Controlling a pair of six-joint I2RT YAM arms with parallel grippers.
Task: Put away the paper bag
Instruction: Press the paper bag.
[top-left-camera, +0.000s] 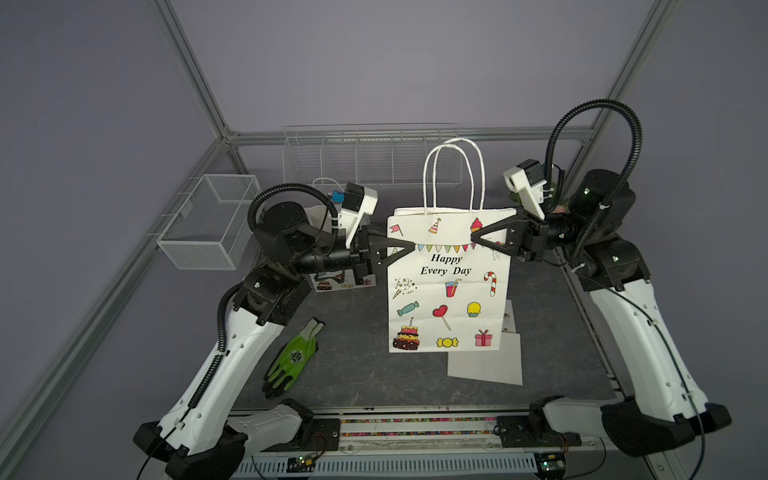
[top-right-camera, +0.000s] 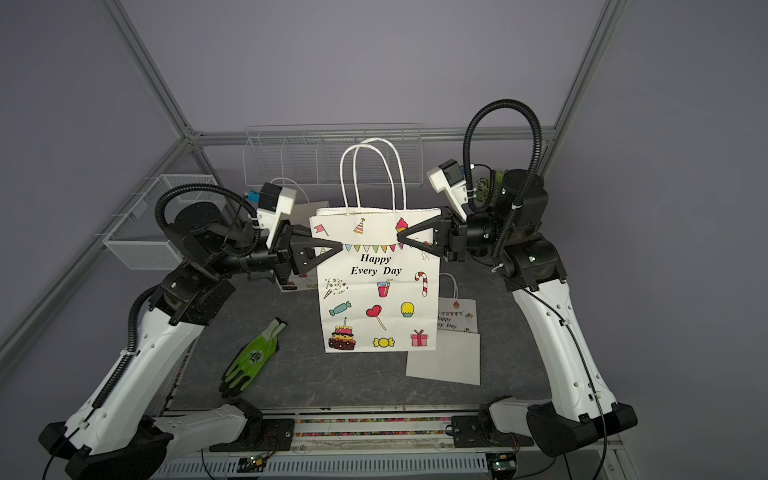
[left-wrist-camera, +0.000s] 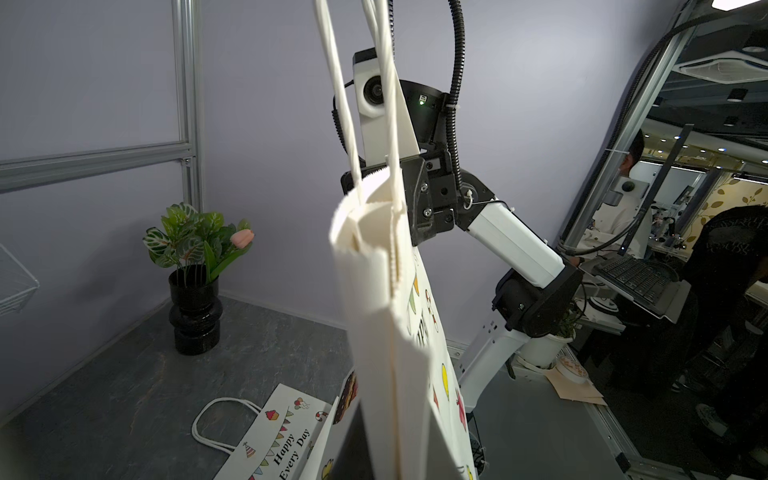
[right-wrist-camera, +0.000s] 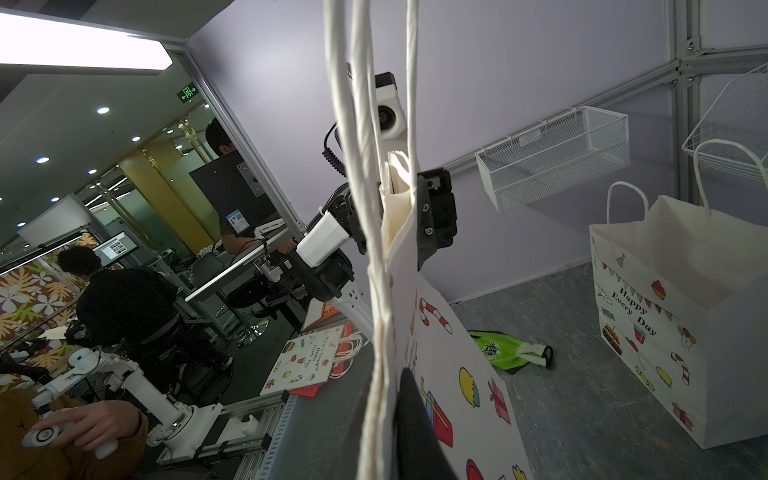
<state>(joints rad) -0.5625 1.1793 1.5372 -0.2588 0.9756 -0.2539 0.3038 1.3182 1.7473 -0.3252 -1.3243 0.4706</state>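
Observation:
The white paper bag (top-left-camera: 446, 291), printed "Happy Every Day", hangs folded flat and upright over the dark table in both top views, its cord handles (top-left-camera: 453, 174) standing up. My left gripper (top-left-camera: 409, 246) is shut on the bag's left edge, just below the top. From the other side my right gripper (top-left-camera: 476, 237) is shut on the right edge at the same height. In the left wrist view the bag's folded edge (left-wrist-camera: 386, 332) runs straight out from my jaws. The right wrist view shows the printed face (right-wrist-camera: 457, 374) beside one dark finger (right-wrist-camera: 415, 432).
A green glove (top-left-camera: 293, 357) lies at the front left. A flat bag (top-left-camera: 486, 361) lies under the held one, to its right. An open bag (right-wrist-camera: 681, 316) stands at the back left. A wire rack (top-left-camera: 370, 153), a mesh basket (top-left-camera: 212, 220) and a vase (left-wrist-camera: 195, 307) line the walls.

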